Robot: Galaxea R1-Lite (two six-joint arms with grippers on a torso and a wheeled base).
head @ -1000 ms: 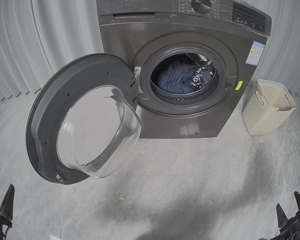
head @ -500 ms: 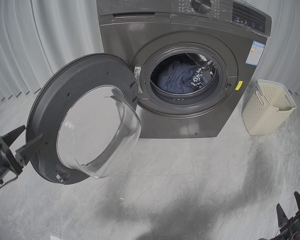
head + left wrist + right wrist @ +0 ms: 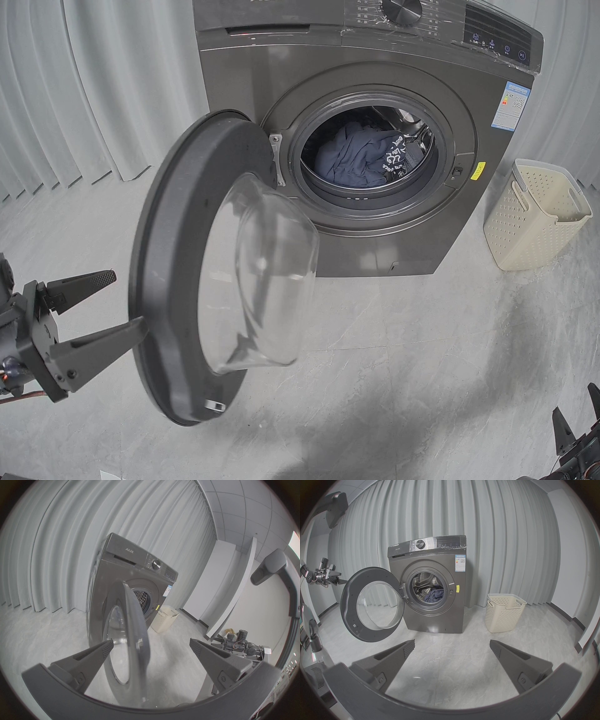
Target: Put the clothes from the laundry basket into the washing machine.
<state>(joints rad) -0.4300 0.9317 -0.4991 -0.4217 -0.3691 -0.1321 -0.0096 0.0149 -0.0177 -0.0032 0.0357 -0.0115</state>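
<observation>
While the jaws of the left gripper [image 3: 131,299] gape apart, the door rim [image 3: 156,281] sits just before them.

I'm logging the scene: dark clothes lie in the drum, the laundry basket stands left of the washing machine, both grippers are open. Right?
No: the laundry basket stands to the right of the washing machine, as the head view shows. Dark clothes do lie in the drum, and the left gripper and right gripper are open.

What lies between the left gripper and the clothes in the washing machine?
The open door stands between the left gripper and the dark clothes. The head view shows it, with the gripper open beside the door's outer edge.
</observation>
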